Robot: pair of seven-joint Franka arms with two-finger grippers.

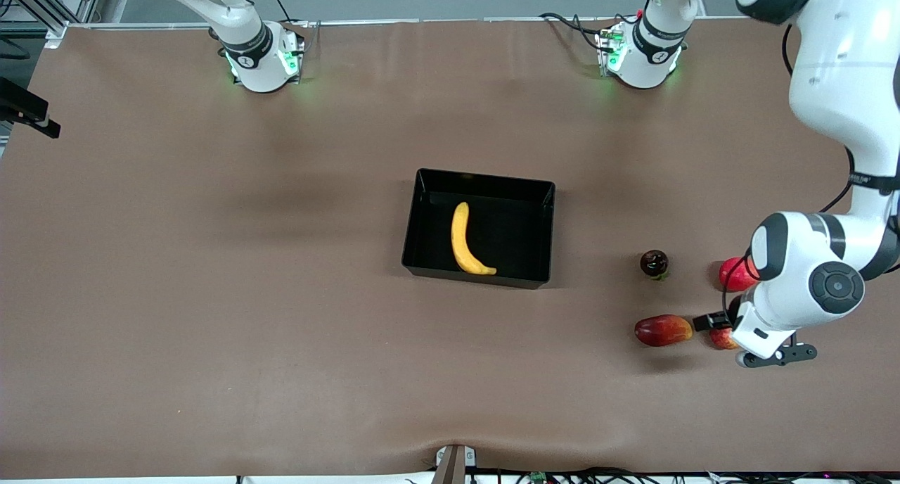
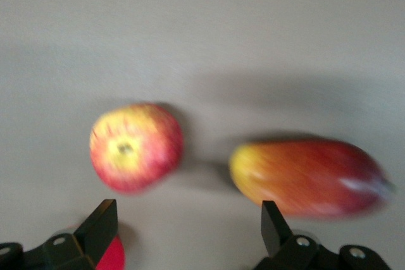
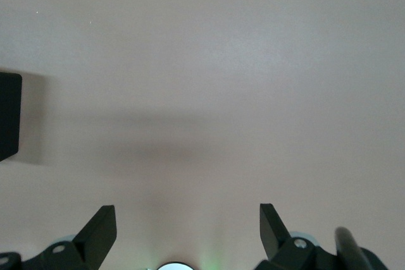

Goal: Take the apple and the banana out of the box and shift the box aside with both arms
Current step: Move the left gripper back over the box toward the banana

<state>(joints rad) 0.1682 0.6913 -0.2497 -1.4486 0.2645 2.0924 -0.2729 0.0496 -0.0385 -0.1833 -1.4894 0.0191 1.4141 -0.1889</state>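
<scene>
Front view: the banana lies in the box at mid tabletop. My left tool hangs over the apple, with the mango at its 9 o'clock.

Left wrist view: my fingers are spread wide, holding nothing; apple and mango lie apart.

Right wrist view: my right tool waits agape, empty, over bare tabletop.

Both arms are glossy white with grey-black joint rings, thin black cables, green-lit bases and black two-finger hands fixed with small screws.
</scene>
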